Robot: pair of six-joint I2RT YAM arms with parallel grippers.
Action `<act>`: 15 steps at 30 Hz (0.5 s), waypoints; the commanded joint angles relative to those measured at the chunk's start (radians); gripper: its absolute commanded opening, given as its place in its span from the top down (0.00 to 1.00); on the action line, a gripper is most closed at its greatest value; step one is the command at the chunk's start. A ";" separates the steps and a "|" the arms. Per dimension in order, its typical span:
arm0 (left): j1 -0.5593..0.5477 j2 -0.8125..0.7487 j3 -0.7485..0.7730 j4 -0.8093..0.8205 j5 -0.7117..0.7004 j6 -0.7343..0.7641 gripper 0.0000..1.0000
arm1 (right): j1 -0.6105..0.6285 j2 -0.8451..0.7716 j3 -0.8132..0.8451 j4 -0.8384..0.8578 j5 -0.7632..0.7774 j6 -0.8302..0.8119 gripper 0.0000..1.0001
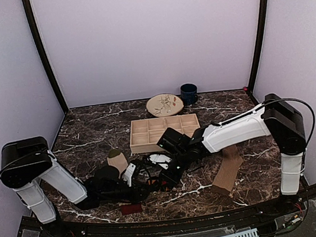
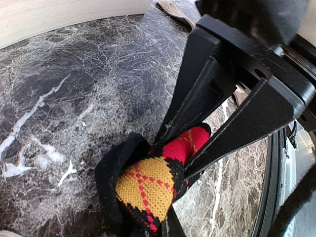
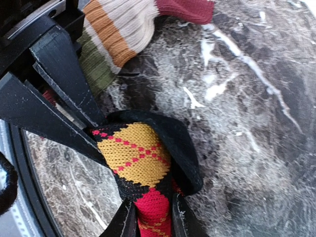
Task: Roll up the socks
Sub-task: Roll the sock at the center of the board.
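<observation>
Centrally, near the table's front edge, the argyle sock (image 2: 145, 190) is bunched on the marble table (image 2: 64, 98) between the two grippers. The left gripper (image 2: 181, 157) is pressed together on the sock's black edge beside a yellow diamond, which is pinched between both fingers (image 2: 256, 111). The same pinch is seen at the left of the right wrist view. The right gripper (image 3: 98, 136) is set around the sock's red part, its jaws partly open. Whether fabric is actually clamped there cannot be told. From the top, this sock is mostly blocked by both arms and only small orange and red patches are made out. The striped sock (image 3: 116, 32) is laid just beside the grippers, with its maroon end cut off at the top of the right wrist view. In the top view its middle is covered by the left arm. The tan sock (image 1: 227, 170) is laid well apart on the right, just in front of the right arm. A wooden tray (image 1: 135, 138) with compartments is placed behind the grippers. A patterned plate (image 1: 165, 104) and a dark blue mug (image 1: 189, 94) are set behind it near the back wall, just beside each other. The plate's pattern is too small to be read.
</observation>
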 commanded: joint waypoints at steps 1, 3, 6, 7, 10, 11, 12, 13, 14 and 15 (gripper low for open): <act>-0.005 -0.033 0.015 -0.049 -0.006 -0.009 1.00 | 0.013 -0.036 -0.035 0.016 0.154 0.020 0.77; -0.005 -0.034 0.019 -0.057 -0.009 -0.010 1.00 | 0.018 -0.050 -0.048 0.028 0.196 0.024 0.77; -0.005 -0.031 0.023 -0.065 -0.010 -0.012 1.00 | 0.022 -0.074 -0.071 0.047 0.238 0.032 0.76; -0.005 -0.031 0.023 -0.067 -0.009 -0.014 1.00 | 0.025 -0.079 -0.077 0.053 0.252 0.032 0.75; -0.005 -0.029 0.022 -0.068 -0.010 -0.018 1.00 | 0.039 -0.098 -0.091 0.071 0.298 0.032 0.75; -0.005 -0.028 0.022 -0.068 -0.011 -0.018 1.00 | 0.043 -0.106 -0.113 0.080 0.311 0.032 0.75; -0.004 -0.027 0.021 -0.067 -0.011 -0.020 1.00 | 0.046 -0.113 -0.126 0.090 0.323 0.033 0.74; -0.005 -0.027 0.021 -0.067 -0.011 -0.021 1.00 | 0.048 -0.119 -0.135 0.099 0.338 0.036 0.74; -0.005 -0.027 0.020 -0.066 -0.013 -0.023 1.00 | 0.051 -0.124 -0.141 0.105 0.348 0.036 0.73; -0.005 -0.026 0.020 -0.066 -0.015 -0.024 1.00 | 0.054 -0.128 -0.146 0.111 0.357 0.037 0.73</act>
